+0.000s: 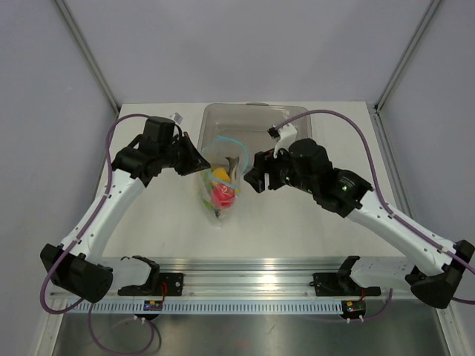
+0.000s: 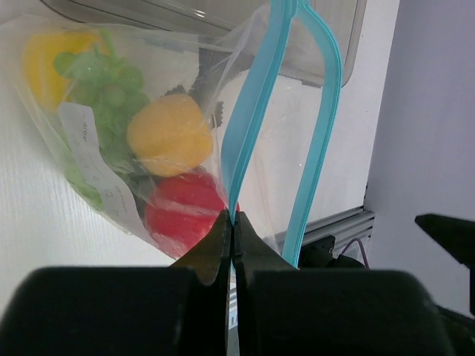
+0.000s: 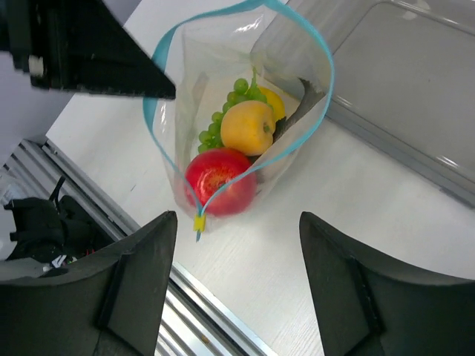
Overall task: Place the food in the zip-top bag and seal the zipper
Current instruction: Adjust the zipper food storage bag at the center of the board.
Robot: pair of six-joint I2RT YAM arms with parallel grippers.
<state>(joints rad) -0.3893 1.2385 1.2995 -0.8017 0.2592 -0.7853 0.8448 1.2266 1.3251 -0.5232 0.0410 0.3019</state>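
The zip-top bag lies mid-table with its mouth gaping. Inside it are a red fruit, an orange-yellow fruit, green grapes and the grey fish. The left wrist view shows another yellow fruit behind the grapes. My left gripper is shut on one side of the teal zipper and holds that edge up. The other zipper side bows away from it. My right gripper hangs open just right of the bag, above its yellow slider, and holds nothing.
A rigid clear tray stands directly behind the bag, touching it. An aluminium rail with the arm bases runs along the near edge. Grey enclosure walls close in the left, right and back.
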